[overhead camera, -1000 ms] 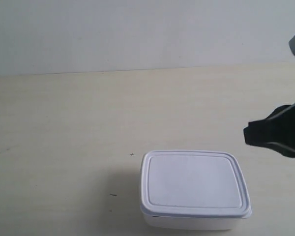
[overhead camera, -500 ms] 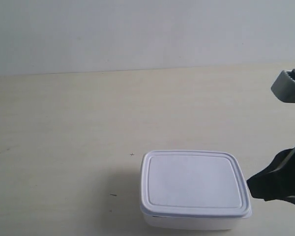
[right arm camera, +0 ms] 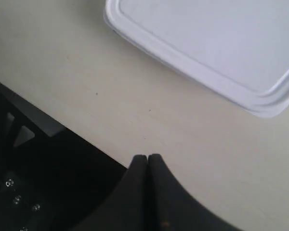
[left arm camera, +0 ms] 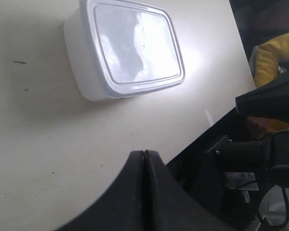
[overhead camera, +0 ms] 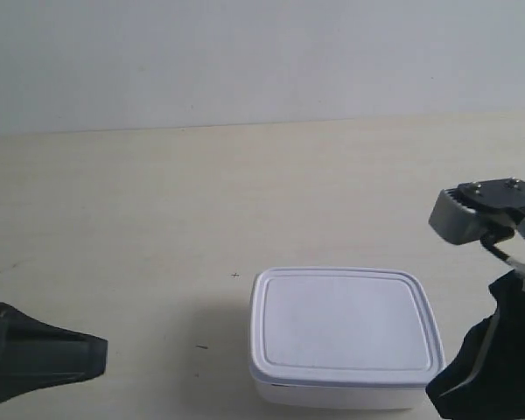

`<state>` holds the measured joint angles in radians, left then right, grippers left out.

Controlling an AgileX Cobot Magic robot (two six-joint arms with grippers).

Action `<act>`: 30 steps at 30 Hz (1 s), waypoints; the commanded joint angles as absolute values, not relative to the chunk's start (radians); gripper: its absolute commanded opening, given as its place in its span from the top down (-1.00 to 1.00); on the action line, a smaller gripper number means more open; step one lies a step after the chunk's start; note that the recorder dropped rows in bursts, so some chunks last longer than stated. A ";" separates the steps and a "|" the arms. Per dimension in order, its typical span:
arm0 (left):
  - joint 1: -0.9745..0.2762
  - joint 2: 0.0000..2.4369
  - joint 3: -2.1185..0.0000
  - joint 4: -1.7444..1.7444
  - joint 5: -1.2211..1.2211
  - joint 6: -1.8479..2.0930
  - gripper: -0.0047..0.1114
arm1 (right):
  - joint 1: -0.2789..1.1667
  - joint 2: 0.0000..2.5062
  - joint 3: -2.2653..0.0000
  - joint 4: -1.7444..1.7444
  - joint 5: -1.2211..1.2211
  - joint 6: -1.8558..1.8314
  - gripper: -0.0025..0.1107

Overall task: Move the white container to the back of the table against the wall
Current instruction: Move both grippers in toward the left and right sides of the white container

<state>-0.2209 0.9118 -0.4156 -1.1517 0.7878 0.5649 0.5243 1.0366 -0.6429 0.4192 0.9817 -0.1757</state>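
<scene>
**Both grippers pinched shut, box sitting at the near end of the table**

Start with your left gripper: the two jaws are pressed flat together with no gap, and there's nothing between them. Same story on your right gripper, tips closed tight on each other and holding nothing.

The left one hangs over bare table close to the table's edge. From there the white container lies across a stretch of open wood, clearly apart from the tips. The right one is also above bare wood near the table edge, with the container's rim just beside it but not touching.

In the exterior view, the arm at the exterior view's left pokes in low and stays well apart from the box. A couple of tiny dark specks sit on the wood between them. The arm at the exterior view's right is right next to the container's near corner, and I can't tell if it's actually making contact there. A grey block is mounted above it.

The container itself has its lid on, lies flat and sits at the near part of the table. It's well apart from the wall, with a wide band of empty tabletop between them.

Off the table in the left wrist view there's something yellow, too cut off to identify.
</scene>
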 commanded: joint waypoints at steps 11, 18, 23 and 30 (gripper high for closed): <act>-0.820 1.177 -0.441 -1.267 0.280 0.565 0.92 | 0.535 1.105 -0.614 0.355 0.980 -0.173 0.96; -0.901 1.354 -0.571 -1.263 0.205 0.599 0.92 | 0.535 1.124 -0.584 0.359 0.943 -0.173 0.96; -0.901 1.455 -0.635 -1.258 0.229 0.621 0.92 | 0.535 1.153 -0.584 0.318 0.952 -0.137 0.96; -0.901 1.552 -0.675 -1.258 0.230 0.649 0.92 | 0.535 1.219 -0.584 0.188 0.909 -0.040 0.96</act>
<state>-0.8952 1.5292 -0.6585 -1.2549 0.2291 0.6363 0.5311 1.1976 -0.5867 0.2129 0.9424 -0.0626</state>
